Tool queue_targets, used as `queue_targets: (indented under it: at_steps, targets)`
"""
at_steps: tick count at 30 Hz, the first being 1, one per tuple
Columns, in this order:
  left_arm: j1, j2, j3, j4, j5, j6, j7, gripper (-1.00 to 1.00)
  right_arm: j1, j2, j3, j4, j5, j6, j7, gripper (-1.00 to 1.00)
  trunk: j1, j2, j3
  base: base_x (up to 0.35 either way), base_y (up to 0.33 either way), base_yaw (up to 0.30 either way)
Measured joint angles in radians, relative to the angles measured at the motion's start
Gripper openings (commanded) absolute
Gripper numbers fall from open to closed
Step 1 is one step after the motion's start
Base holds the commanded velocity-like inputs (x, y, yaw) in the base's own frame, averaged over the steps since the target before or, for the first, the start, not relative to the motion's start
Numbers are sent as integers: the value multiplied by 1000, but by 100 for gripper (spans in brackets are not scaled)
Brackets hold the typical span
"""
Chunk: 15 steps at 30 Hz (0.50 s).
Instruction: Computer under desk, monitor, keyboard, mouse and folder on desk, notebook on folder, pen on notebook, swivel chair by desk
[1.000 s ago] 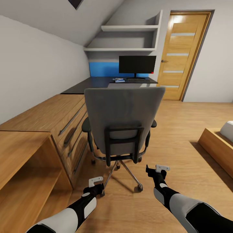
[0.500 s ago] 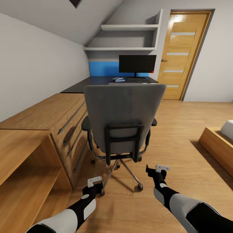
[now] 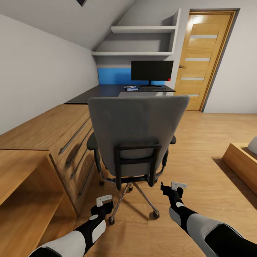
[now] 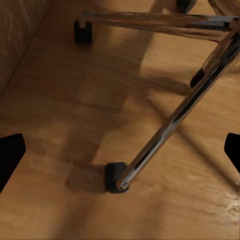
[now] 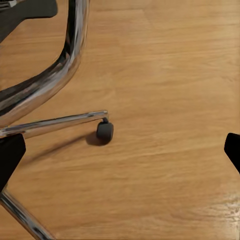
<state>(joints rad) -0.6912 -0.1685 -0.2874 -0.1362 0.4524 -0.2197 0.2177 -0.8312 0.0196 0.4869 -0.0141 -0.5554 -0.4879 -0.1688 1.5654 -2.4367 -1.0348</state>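
In the head view, the swivel chair [image 3: 137, 137] is seen at 12 o'clock, back turned, hiding its seat; the monitor [image 3: 152, 70] is set on the desk [image 3: 107, 92] beyond. The left gripper [image 3: 104, 202] and right gripper [image 3: 173, 187] are held low

In both wrist views, fingertips [image 4: 11, 152] [image 5: 10, 152] are spread wide, empty. The chair is best skirted, castors [image 4: 116, 177] avoided

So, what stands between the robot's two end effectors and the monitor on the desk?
In the head view, the swivel chair, its grey back toward the camera, stands between them and the monitor.
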Motion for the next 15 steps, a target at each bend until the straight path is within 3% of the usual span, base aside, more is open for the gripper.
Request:
queue_targets:
  at_steps: [15]
  targets:
    - [0, 1, 0, 0, 0, -1, 0, 100, -1, 0, -7, 0, -4, -1, -2, 100, 0, 0, 0, 231, 0, -5]
